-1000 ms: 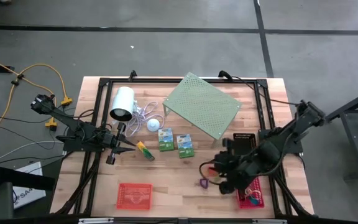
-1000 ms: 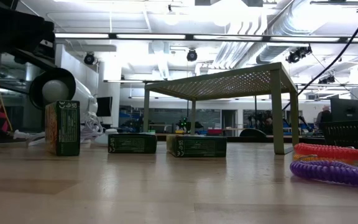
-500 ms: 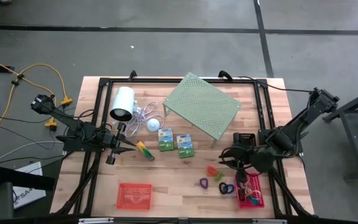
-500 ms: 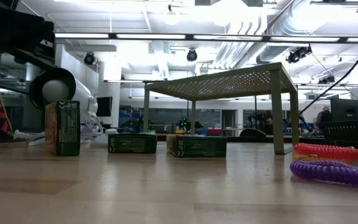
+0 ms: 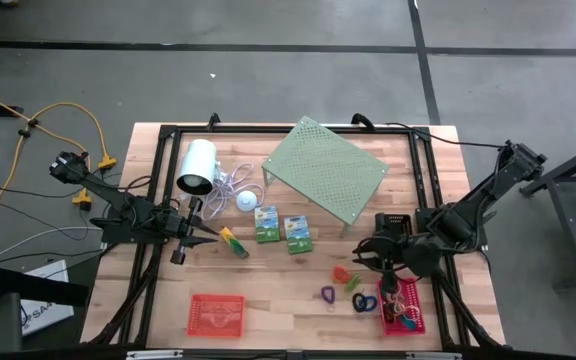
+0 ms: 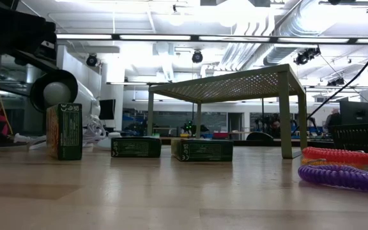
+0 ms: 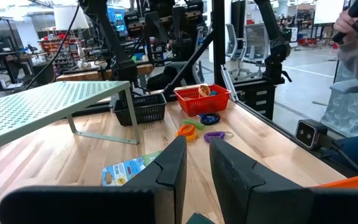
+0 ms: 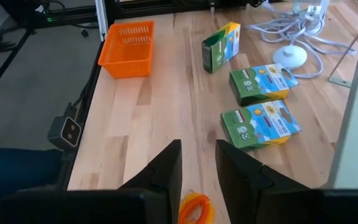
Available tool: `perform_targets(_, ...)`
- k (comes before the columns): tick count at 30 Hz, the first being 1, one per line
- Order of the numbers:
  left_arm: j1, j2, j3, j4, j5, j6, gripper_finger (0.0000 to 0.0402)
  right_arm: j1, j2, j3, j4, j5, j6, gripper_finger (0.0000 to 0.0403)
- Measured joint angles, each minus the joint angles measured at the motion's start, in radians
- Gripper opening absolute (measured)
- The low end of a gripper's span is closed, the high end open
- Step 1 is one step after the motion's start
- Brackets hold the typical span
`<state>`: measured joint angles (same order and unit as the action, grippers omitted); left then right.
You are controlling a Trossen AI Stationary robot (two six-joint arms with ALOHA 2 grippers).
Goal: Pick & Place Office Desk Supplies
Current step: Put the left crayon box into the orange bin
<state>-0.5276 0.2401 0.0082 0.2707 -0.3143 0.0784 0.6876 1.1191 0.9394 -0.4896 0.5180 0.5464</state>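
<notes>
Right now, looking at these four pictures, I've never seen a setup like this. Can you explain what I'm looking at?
This is a robot with two dark arms at a wooden table. One picture looks straight down, one looks level across the tabletop, and two come from cameras on the wrists. The left gripper waits by a small yellow-green box. The right gripper hovers near colourful coiled loops. Both are open and hold nothing. Also there: two green-white cardboard boxes, a pale green perforated metal shelf, a white cylinder with a cord, a red mesh basket, a pink one and a black one.
</notes>
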Motion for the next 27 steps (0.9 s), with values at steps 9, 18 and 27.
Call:
perform_targets(9,0.000,0.000,0.000,0.000,0.000,0.000,0.0065,0.000,0.000,0.000,0.001,-0.052,0.006,0.0086)
perform_targets(18,0.000,0.000,0.000,0.000,0.000,0.000,0.0065,0.000,0.000,0.000,0.001,-0.056,0.006,0.0086)
perform_targets(27,0.000,0.000,0.000,0.000,0.000,0.000,0.0065,0.000,0.001,0.000,0.001,-0.057,0.006,0.0086)
